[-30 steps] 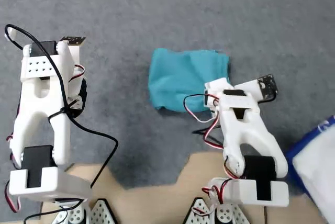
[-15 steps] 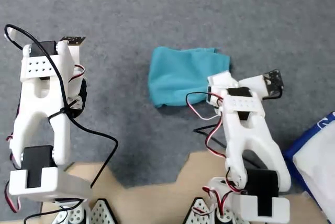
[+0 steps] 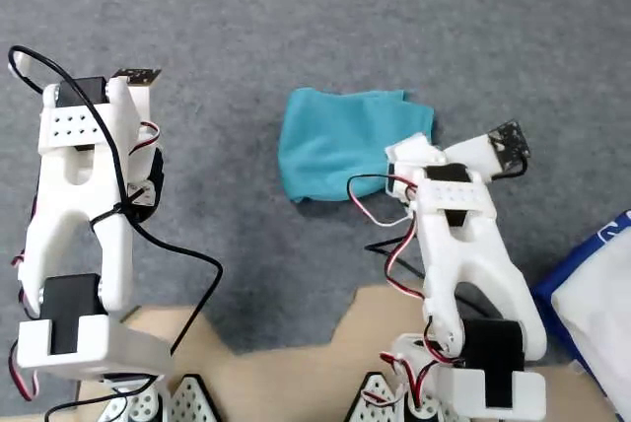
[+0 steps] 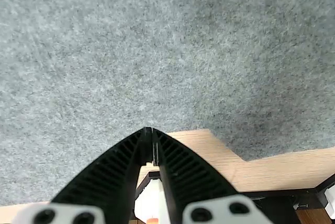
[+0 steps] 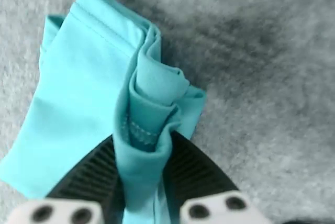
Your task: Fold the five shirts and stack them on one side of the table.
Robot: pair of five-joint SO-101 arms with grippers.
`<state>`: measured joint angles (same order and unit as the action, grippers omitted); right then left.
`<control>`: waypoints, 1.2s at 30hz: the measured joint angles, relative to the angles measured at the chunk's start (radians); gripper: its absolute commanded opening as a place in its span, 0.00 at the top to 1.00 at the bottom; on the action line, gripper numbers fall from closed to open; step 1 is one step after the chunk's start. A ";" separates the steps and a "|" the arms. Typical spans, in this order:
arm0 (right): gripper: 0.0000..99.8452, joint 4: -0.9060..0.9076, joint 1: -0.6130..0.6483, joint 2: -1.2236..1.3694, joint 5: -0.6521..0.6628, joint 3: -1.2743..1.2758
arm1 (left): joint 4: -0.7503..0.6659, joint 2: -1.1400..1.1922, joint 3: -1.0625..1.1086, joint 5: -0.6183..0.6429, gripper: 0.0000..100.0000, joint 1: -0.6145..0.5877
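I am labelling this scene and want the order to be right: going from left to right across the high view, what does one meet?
In order: left arm → teal shirt → right arm → white cloth with blue edge.

left gripper [image 4: 148,134]: fingertips meeting | right gripper [image 5: 142,148]: fingers clamped on a teal shirt [image 5: 78,88] fold bunched between them | left arm [image 3: 79,205], right arm [image 3: 463,254]: stretched forward

The shirt [image 3: 335,146] lies on the table [image 3: 296,8], right of centre.

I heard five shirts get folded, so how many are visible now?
1: a teal shirt mid-table, one edge pinched by the right gripper. The blue-and-white bundle at the table's right edge may hide others.
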<state>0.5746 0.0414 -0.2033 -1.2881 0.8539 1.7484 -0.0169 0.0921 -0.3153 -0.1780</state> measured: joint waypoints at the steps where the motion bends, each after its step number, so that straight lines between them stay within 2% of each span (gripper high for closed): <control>1: 0.87 0.000 0.011 0.000 0.002 0.000 | 0.000 0.000 0.000 0.000 0.98 0.000; 4: 0.81 -0.025 0.026 0.000 0.003 0.000 | 0.000 0.000 0.000 0.000 0.98 0.000; 13: 0.84 -0.157 0.034 0.049 -0.031 0.009 | 0.000 0.000 0.000 0.000 0.98 0.000; 19: 0.84 -0.173 0.032 0.150 -0.032 -0.006 | 0.000 0.000 0.000 0.000 0.98 0.000; 29: 0.84 -0.041 0.032 0.104 -0.032 -0.029 | 0.000 0.000 0.000 0.000 0.98 0.000; 36: 0.84 -0.023 0.032 0.069 -0.032 -0.028 | 0.000 0.000 0.000 0.000 0.98 0.000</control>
<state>0.5516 0.0736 -0.1343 -1.3203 0.8263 1.7484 -0.0169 0.0921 -0.3153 -0.1780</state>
